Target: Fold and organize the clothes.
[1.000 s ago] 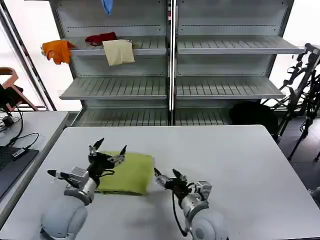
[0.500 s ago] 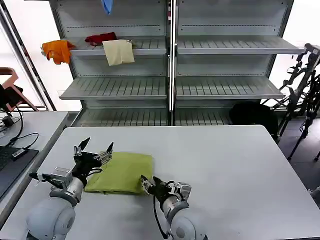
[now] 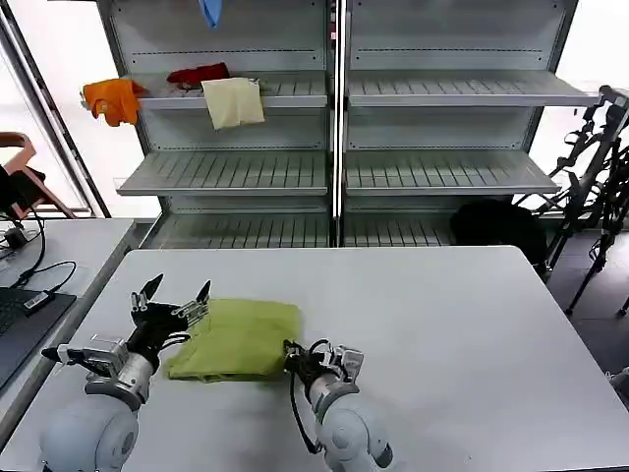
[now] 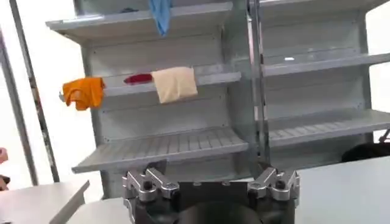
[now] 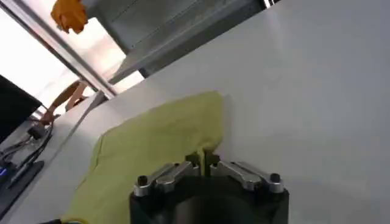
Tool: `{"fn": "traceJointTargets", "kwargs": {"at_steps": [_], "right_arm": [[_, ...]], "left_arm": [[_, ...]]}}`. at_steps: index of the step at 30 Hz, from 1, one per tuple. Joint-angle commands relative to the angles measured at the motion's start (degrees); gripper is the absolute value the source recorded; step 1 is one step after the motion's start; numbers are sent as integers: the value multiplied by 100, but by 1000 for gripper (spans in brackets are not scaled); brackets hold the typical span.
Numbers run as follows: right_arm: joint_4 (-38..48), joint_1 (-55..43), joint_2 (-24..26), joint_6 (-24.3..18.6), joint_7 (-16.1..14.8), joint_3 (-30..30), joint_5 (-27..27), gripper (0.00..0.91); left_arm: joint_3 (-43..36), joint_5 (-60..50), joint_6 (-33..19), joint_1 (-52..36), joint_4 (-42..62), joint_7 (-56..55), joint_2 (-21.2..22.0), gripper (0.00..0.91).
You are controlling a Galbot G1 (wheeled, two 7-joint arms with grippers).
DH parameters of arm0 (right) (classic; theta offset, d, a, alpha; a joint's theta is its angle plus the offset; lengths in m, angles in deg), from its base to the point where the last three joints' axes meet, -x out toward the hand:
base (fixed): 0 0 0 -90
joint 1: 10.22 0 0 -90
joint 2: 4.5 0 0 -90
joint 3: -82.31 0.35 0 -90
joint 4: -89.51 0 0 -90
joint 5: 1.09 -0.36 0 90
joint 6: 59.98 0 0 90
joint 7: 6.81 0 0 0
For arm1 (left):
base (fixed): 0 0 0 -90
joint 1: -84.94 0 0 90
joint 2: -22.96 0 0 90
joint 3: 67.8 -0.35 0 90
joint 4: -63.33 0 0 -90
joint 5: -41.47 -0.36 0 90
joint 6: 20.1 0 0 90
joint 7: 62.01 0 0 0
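The clothes are one lime-green T-shirt (image 3: pixel 241 337), folded into a rough rectangle on the white table (image 3: pixel 442 324), left of centre. My right gripper (image 3: pixel 296 358) sits at the shirt's near right corner. In the right wrist view the right gripper (image 5: pixel 203 159) is shut on a thin fold of the green fabric (image 5: pixel 158 137). My left gripper (image 3: pixel 174 295) is raised at the shirt's left edge, fingers spread wide and holding nothing. In the left wrist view the left gripper (image 4: pixel 210 182) points toward the shelves with its jaws apart.
Grey shelving (image 3: pixel 334 172) stands behind the table and holds an orange cloth (image 3: pixel 115 98), a red cloth (image 3: pixel 197 74), a cream cloth (image 3: pixel 233 101) and a blue cloth (image 3: pixel 210 12). A side desk with cables (image 3: pixel 25 295) lies left. A black bag (image 3: pixel 496 224) and stands (image 3: pixel 590 167) are right.
Both arms shifted left. The left gripper slid off the shirt to its left edge, still open. The right gripper reached the shirt's near right corner and shut on it.
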Motion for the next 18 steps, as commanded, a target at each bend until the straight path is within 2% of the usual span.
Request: {"fn": "traceJointTargets", "kwargs": {"at_steps": [1,8,14,18], "right_arm": [[-443,15,325,-3,287,369,-325,0],[-1236,572,1097,-4,294,980,-759,0],[-1746,1217,1625,-10,-56,1456,-846,0],[-1826,1506,1712,-13,-201,1625,-652,0]], "left_arm": [[33,22,-24,-21,88,-4,24,907],[-127,-15,-49,-72,152,-12,95,907],[-226,-67,-62,-88,172,-18,140,907],[-267,-91,-67,-98,190,-47,173,907]]}}
